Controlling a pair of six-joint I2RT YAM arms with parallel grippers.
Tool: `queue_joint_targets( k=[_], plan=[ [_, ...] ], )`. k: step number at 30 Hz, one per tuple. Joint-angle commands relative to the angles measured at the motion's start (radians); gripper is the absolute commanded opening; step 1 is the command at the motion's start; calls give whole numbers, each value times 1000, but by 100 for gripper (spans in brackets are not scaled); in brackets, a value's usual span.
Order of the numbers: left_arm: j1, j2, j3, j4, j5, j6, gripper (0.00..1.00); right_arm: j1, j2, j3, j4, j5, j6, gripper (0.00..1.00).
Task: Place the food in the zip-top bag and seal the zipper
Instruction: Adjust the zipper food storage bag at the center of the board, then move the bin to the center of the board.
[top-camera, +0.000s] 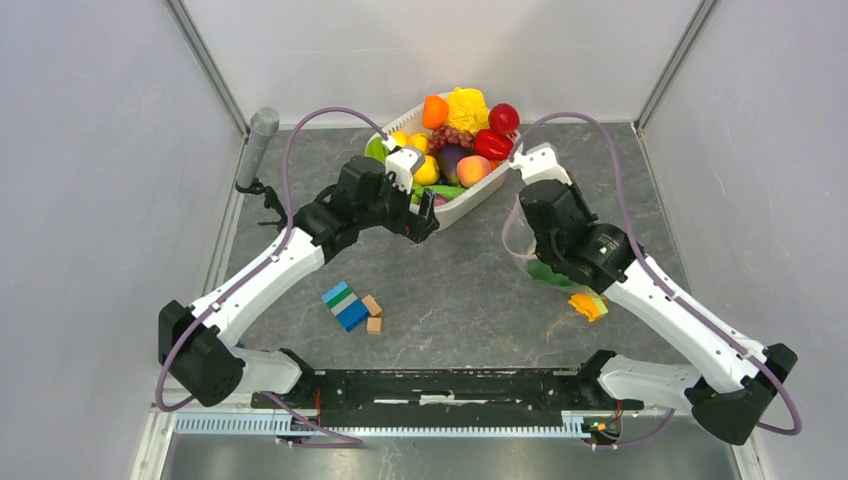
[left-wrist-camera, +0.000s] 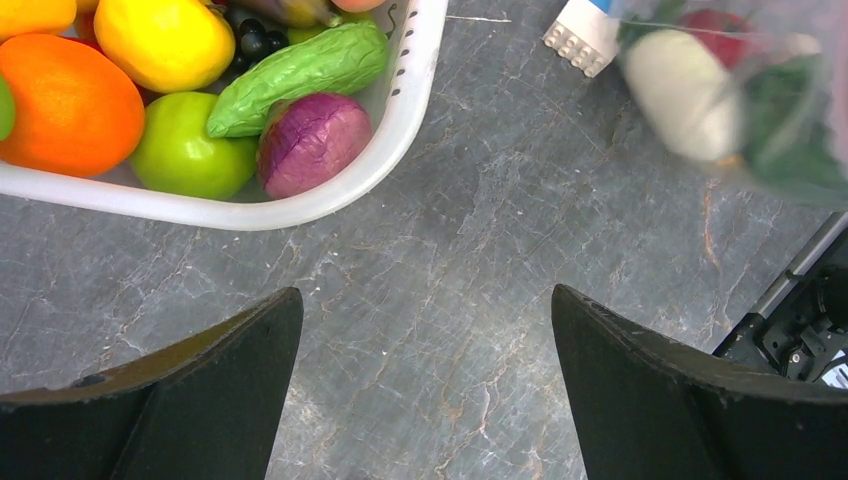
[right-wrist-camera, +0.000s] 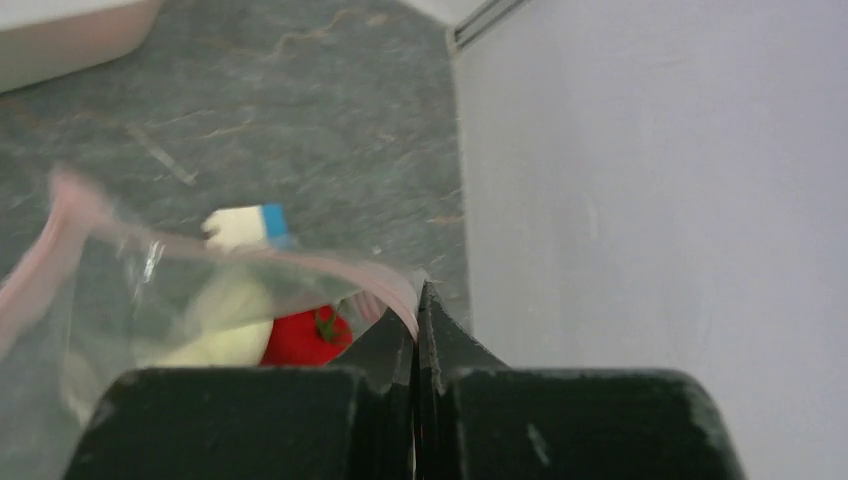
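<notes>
Your right gripper (right-wrist-camera: 418, 300) was clenched on the pink zipper (right-wrist-camera: 330, 265), holding up the mouth of the zip-top bag (right-wrist-camera: 150, 300), with a white toy (right-wrist-camera: 230, 320) and a red toy (right-wrist-camera: 300, 340) inside. Your left gripper (left-wrist-camera: 425, 300) hung released just beside the basket (left-wrist-camera: 405, 120). You probably needed to reach over its rim and take the purple vegetable (left-wrist-camera: 310, 140) squarely.

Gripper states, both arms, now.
Left gripper: open, holding nothing.
Right gripper: closed on the zipper of the zip-top bag.
</notes>
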Motion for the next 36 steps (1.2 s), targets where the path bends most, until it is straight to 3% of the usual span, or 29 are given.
queue_joint_targets(
  k=[1,13,22,28,36],
  plan=[
    [4,-1,26,30,20,54,100,-19,-70,-52,31,-217,116,0],
    [5,175,122,102,113,232,100,-58,-214,-305,156,-396,253,0],
    [5,365,145,54,99,225,100,-58,-283,-377,208,-513,285,0],
    [-13,279,27,32,167,168,96,-58,-307,-405,230,-567,312,0],
    [-68,104,-175,20,118,84,94,-58,-328,-438,254,-598,325,0]
  ],
)
